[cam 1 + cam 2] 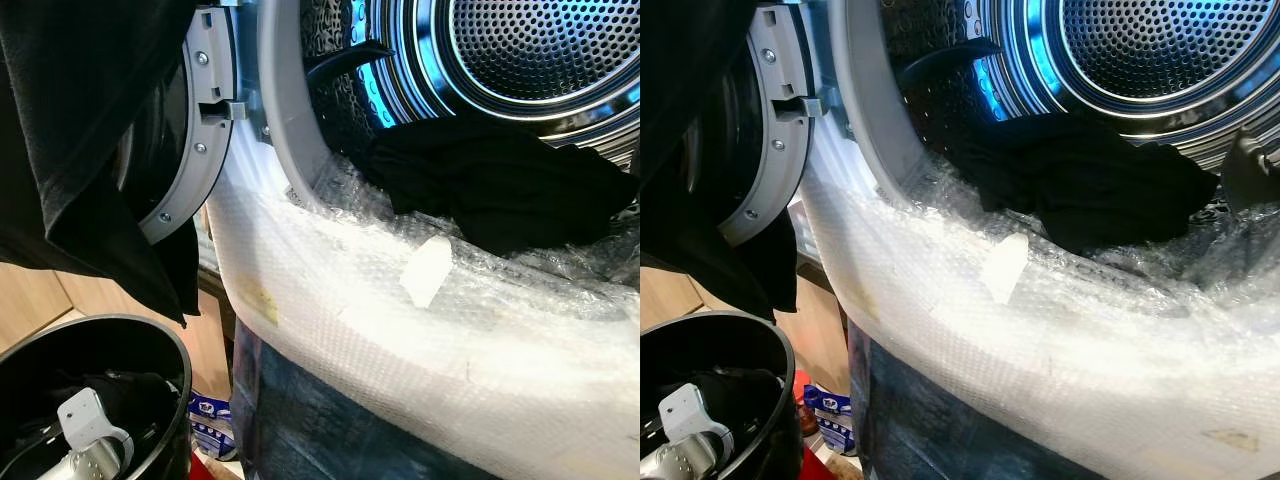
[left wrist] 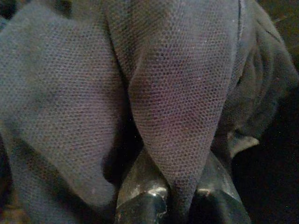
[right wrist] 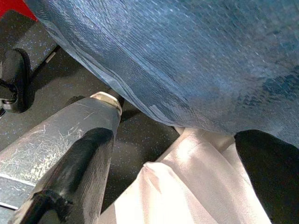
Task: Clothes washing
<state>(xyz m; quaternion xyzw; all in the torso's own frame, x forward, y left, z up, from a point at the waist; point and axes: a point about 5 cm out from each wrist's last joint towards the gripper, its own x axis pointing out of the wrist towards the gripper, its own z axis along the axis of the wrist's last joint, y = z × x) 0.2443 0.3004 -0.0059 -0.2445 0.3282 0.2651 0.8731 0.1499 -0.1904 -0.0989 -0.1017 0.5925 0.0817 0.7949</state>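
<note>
The washer drum (image 1: 540, 50) stands open, its perforated steel lit blue. A black garment (image 1: 500, 185) lies across the drum's lower lip. My left arm (image 1: 90, 435) reaches down into a black laundry basket (image 1: 170, 350) at lower left. In the left wrist view my left gripper (image 2: 180, 205) is shut on a fold of dark knit cloth (image 2: 177, 93), which rises between the fingers. My right gripper (image 3: 175, 186) hangs low beside the machine's blue-wrapped front (image 3: 187, 56), open, with nothing between its fingers.
Bubble wrap (image 1: 420, 330) covers the washer's front rim. The round door (image 1: 190, 140) stands open at left, with black cloth (image 1: 70, 130) hanging in front of it. A blue-and-white packet (image 1: 210, 420) sits on the floor by the basket. White fabric (image 3: 187, 186) lies below the right gripper.
</note>
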